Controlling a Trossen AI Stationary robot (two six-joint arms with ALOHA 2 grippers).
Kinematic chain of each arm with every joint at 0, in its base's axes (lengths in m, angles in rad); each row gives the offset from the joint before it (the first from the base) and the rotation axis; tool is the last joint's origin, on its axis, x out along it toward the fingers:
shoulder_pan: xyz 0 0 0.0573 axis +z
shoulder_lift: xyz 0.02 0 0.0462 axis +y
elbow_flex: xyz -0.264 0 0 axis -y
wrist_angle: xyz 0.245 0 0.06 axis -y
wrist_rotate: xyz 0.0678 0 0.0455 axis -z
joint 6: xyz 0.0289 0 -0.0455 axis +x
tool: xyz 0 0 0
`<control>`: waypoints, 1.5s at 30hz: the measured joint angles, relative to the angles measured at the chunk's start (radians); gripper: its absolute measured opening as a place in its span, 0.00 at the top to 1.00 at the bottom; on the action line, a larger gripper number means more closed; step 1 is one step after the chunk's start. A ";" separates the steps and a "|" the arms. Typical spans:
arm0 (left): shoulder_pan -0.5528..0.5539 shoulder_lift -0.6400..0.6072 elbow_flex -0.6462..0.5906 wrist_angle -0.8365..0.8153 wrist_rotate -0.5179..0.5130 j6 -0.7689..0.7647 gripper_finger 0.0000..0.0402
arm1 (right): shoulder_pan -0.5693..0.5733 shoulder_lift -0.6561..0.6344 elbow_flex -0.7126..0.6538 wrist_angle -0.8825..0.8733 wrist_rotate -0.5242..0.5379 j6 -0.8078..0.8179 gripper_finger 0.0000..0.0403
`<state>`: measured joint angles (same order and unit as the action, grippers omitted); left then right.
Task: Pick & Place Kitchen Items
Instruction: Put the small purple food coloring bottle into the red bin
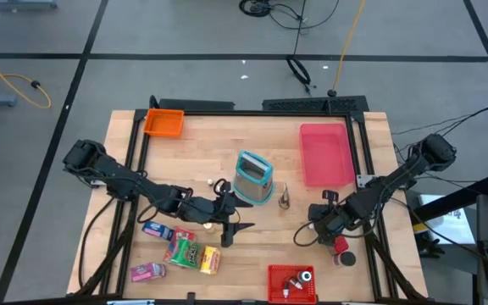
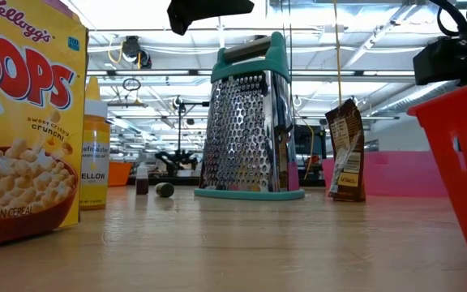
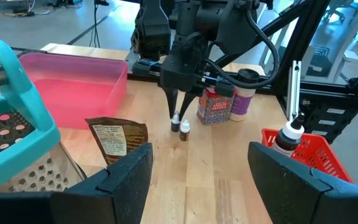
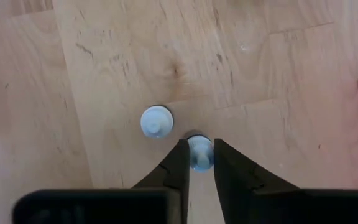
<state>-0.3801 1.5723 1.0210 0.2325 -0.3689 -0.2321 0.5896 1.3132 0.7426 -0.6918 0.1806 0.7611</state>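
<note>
My right gripper [image 4: 196, 163] points straight down with its fingers pinched on the cap of a tiny upright white-capped bottle [image 4: 198, 149], so the bottle's long axis runs along them. Its twin bottle [image 4: 156, 121] stands just beside it. The red patterned container stands near the held bottle. My left gripper [image 3: 199, 168], fingers apart, hovers well away from that bottle.

high: overhead | low: tabletop-level | wrists: close | shared: grater [image 1: 253, 177]
</note>
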 joint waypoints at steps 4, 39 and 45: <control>0.000 0.000 0.000 0.000 0.000 0.000 0.34 | 0.000 0.000 0.000 0.000 0.000 -0.014 0.91; 0.000 0.000 0.000 -0.006 0.000 0.000 0.34 | 0.141 -0.064 0.321 -0.131 0.110 -0.050 0.91; 0.000 0.000 -0.001 -0.006 0.000 0.000 0.34 | 0.201 0.046 0.394 -0.070 0.107 -0.083 0.91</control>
<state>-0.3805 1.5719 1.0203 0.2268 -0.3687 -0.2325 0.7910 1.3595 1.1361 -0.7614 0.2872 0.6779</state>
